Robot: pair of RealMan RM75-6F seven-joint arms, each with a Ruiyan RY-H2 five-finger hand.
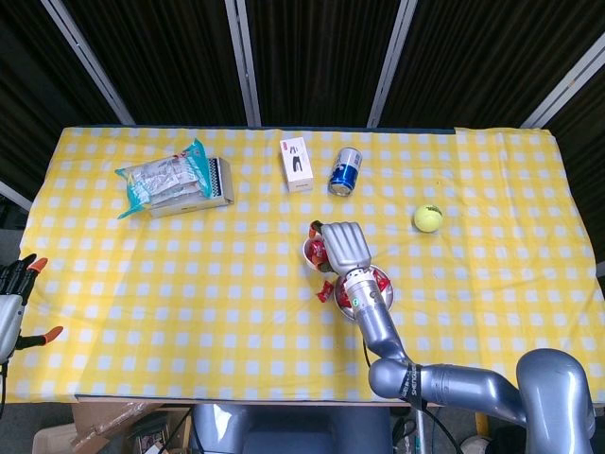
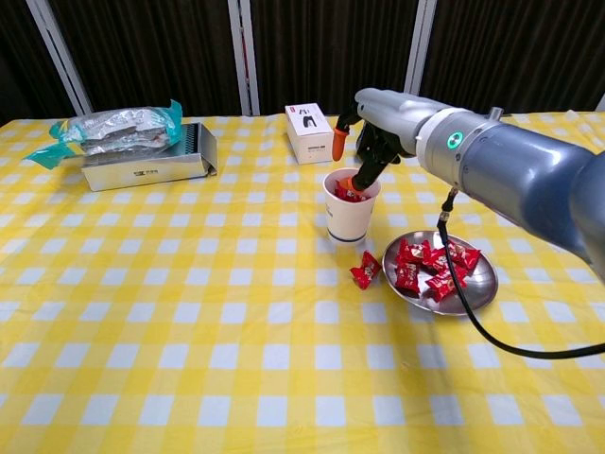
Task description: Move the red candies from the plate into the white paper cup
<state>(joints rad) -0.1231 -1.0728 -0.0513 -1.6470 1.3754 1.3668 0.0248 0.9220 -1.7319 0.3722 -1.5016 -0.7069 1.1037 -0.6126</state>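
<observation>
- Candies lie heaped on the plate at centre right of the chest view; a few already sit in the cup just left of it, and one stray lies on the cloth between cup and plate.
- Right hand hangs over the cup's mouth, one orange-tipped finger raised and another dipping to the rim. The fingers look spread, with no candy visibly pinched, though I cannot tell this for certain.
- Left hand shows at the lower-left edge of the head view, fingers apart, holding nothing.
- Handling, as a judgement: the candies look light, in crinkly, slippery foil, so they may skid off the plate or slip free of a loose pinch.
- Best hold is likely across a wrapper's plump middle, taking one from the top of the pile.
- The paper cup seems light and easy to tip, so touch it gently.
</observation>
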